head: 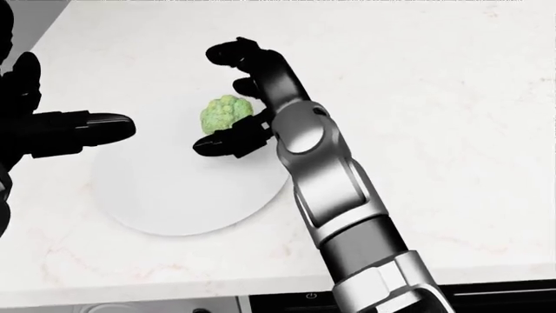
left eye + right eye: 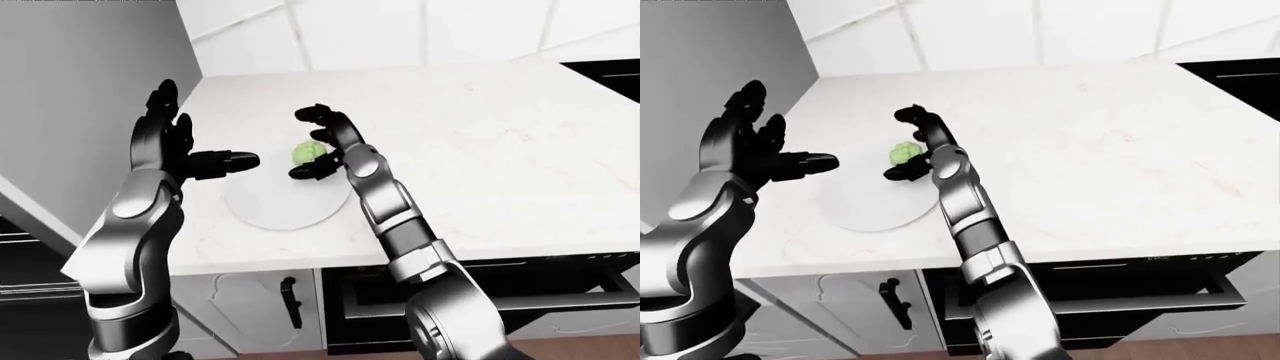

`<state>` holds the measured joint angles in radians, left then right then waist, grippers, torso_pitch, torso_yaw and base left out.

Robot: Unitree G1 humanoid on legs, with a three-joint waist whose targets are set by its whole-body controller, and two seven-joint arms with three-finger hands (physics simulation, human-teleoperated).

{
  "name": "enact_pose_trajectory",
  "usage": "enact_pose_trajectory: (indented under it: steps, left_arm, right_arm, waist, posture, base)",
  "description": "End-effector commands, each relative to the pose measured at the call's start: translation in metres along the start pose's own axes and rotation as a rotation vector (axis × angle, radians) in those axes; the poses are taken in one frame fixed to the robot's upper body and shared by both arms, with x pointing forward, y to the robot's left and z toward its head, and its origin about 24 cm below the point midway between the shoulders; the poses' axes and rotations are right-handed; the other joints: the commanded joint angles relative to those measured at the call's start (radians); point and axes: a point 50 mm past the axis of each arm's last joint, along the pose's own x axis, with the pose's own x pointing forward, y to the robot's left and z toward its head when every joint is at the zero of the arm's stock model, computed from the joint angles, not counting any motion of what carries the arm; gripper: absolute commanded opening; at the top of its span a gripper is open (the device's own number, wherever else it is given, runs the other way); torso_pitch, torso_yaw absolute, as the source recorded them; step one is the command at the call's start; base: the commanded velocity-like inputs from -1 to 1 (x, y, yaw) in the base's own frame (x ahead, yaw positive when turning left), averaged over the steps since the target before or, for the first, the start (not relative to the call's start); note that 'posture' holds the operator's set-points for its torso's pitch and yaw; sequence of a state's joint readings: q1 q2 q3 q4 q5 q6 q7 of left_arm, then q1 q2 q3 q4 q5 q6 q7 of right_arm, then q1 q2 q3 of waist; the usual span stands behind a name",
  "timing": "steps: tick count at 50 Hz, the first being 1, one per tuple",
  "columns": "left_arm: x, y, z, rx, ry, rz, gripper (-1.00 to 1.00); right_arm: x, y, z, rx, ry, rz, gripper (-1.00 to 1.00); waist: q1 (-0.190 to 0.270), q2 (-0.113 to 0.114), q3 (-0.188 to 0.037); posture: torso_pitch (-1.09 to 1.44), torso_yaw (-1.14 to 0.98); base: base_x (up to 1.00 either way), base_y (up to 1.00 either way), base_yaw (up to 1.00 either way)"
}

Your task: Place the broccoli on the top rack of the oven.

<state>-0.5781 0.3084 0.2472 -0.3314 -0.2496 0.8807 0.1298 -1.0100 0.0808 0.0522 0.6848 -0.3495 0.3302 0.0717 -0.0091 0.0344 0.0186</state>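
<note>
At the left of the head view, the left hand (image 1: 52, 130) hangs spread wide with nothing in it, one black finger pointing right over the edge of the white plate (image 1: 174, 195). The plate lies on the pale marble bench (image 1: 435, 98). At the plate's upper right sits the broccoli (image 1: 224, 114), still on the plate. The right hand (image 1: 234, 98) curls about it from the right, fingers apart above and below the floret, not closed on it. In the left-eye view the dark oven (image 2: 480, 300) shows below the bench edge at lower right
</note>
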Motion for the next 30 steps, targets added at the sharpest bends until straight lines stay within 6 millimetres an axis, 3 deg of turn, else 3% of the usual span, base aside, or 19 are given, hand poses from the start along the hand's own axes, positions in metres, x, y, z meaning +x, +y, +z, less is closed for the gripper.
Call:
enact_pose_trajectory:
  steps: [1,30]
  left_arm:
    - [-0.002,0.0,0.018,-0.001,-0.093,0.002,1.0]
    - [-0.004,0.001,0.013,-0.005,-0.084,0.004,1.0]
  right_arm:
    - [0.0,-0.002,0.018,-0.005,-0.063,-0.002,0.41]
    - [0.001,0.008,0.014,-0.156,-0.128,-0.043,0.18]
  waist:
    - [0.001,0.006,-0.025]
    - [-0.003,0.01,-0.021]
  posture:
    - [0.0,0.0]
    - [0.0,0.0]
  base:
    - [0.0,0.0,0.0]
    - [0.0,0.0,0.0]
